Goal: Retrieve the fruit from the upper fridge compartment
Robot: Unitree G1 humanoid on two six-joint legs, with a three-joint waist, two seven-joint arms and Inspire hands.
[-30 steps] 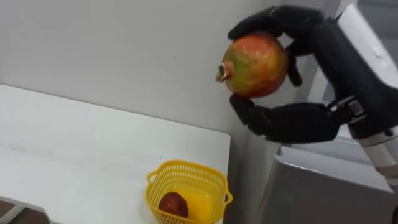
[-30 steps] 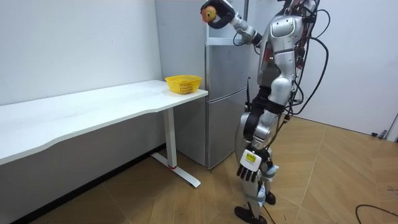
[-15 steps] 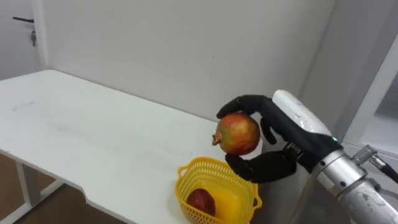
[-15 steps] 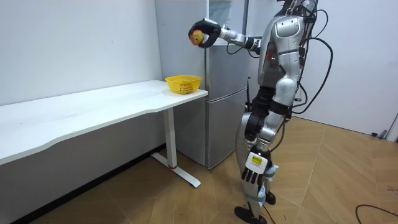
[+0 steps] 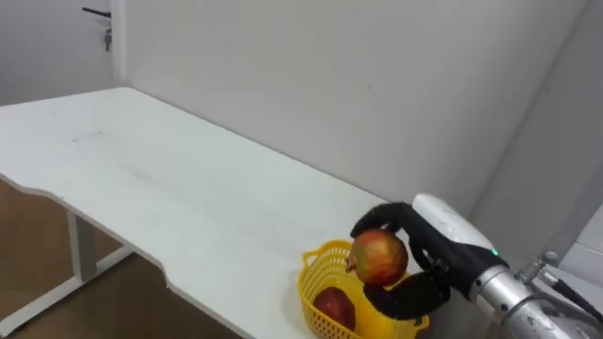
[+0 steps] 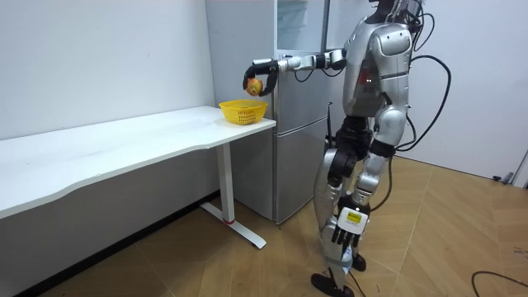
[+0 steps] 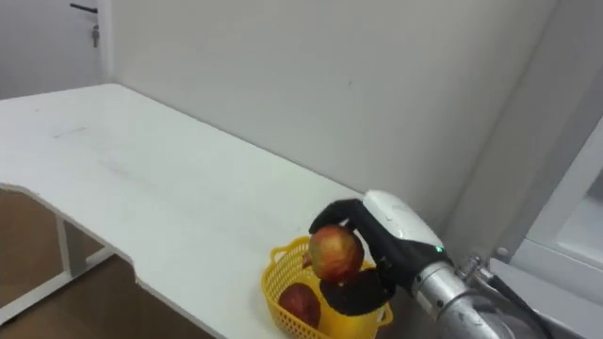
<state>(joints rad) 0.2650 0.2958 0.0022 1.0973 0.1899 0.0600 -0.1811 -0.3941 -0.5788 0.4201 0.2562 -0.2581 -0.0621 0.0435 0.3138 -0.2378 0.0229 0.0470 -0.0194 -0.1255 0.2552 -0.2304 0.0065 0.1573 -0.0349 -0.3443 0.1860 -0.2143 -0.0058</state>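
Note:
A red and yellow pomegranate (image 5: 380, 257) is held in my right hand (image 5: 445, 252), whose dark fingers and thumb curl round it. The fruit hangs just above the rim of a yellow plastic basket (image 5: 313, 280) at the table's end. A dark red fruit (image 5: 333, 307) lies inside the basket. In the room view my right arm reaches out from the fridge side, holding the pomegranate (image 6: 255, 85) over the basket (image 6: 242, 112). My left hand (image 6: 345, 239) hangs by my leg with relaxed fingers.
The long white table (image 5: 141, 179) runs along the wall to my left. The grey fridge (image 6: 297, 124) stands right beside the table's end, and I stand in front of it on the wooden floor.
My right hand has brought the pomegranate down from high by the fridge to just above the basket. The eye view has swung left and down over the table.

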